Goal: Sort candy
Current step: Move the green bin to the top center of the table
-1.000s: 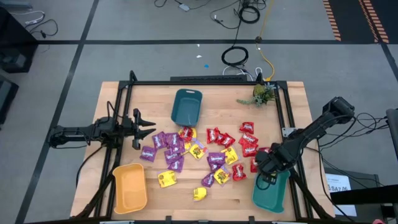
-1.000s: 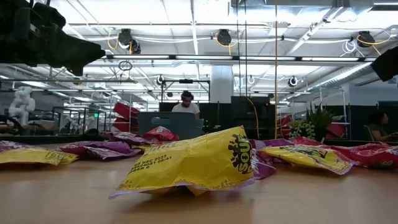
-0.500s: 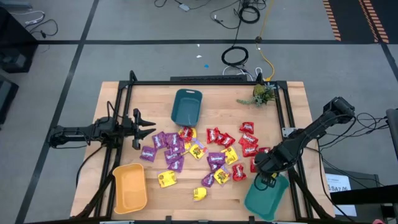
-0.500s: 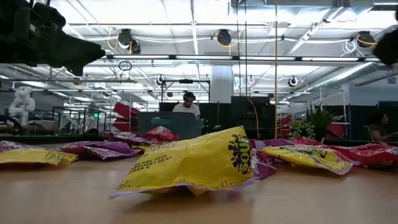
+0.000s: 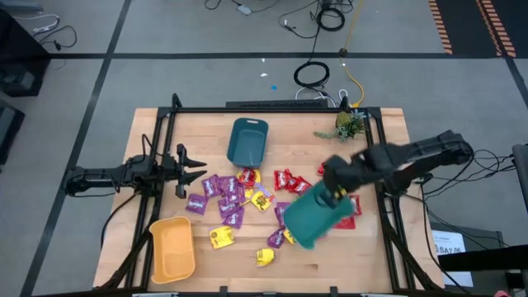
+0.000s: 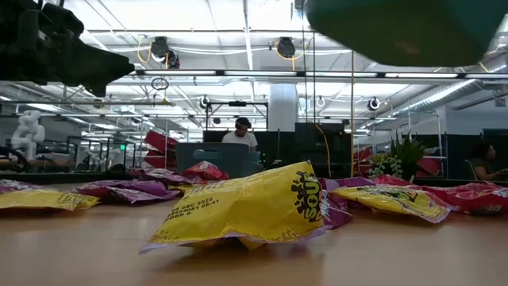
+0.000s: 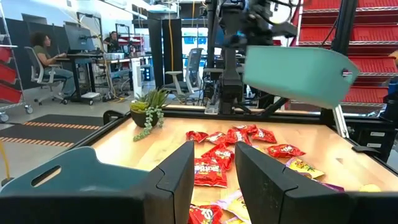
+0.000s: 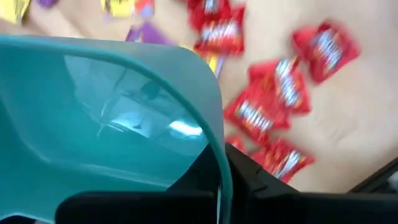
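Right gripper [image 5: 337, 195] grips teal bin [image 5: 312, 214]; wrist view shows rim clamped.

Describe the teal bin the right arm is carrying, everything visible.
The teal bin looks like smooth, glossy moulded plastic, rectangular with rounded corners and a handle slot in one end wall. The right end effector is shut on its rim, one finger inside the wall and one outside. It hangs tilted above the table, over the red candy at the pile's right side, touching nothing else. What shows of its inside is empty.
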You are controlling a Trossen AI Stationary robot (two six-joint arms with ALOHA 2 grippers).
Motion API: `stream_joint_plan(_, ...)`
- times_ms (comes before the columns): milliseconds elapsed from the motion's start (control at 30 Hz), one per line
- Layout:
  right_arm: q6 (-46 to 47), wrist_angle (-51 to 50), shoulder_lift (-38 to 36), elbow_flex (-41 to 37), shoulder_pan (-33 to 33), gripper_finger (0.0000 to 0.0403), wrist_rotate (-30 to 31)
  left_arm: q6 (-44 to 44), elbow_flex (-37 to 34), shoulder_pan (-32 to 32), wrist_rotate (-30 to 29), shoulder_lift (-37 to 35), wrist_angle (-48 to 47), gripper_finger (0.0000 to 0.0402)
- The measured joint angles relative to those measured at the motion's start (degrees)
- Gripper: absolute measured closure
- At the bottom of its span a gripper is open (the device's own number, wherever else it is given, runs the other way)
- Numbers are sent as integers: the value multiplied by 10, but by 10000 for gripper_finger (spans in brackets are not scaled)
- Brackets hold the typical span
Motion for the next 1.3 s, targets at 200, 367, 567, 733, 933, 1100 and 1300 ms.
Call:
stream_joint_plan(200, -189, -4, 74, 75, -134, 403, -2, 0, 0, 0, 0, 0, 0, 276)
stream_joint_plan(367, -353, -6, 146, 140, -252, 403, -32, 0, 0, 0, 0, 0, 0, 276)
stream_joint_plan(567, -531, -8, 240, 228, -371, 403, -37, 0, 0, 0, 0, 0, 0, 276)
stream_joint_plan(733, -645, -33, 333, 314, -430, 403, -41, 0, 0, 0, 0, 0, 0, 276)
stream_joint_plan(933, -792, -48, 441, 396, -448, 403, 35, 0, 0, 0, 0, 0, 0, 276)
stream_joint_plan(1100, -864, -21, 519, 436, -453, 403, 44, 0, 0, 0, 0, 0, 0, 276)
stream_joint_plan(1300, -914, 22, 582, 453, -458, 403, 43, 0, 0, 0, 0, 0, 0, 276)
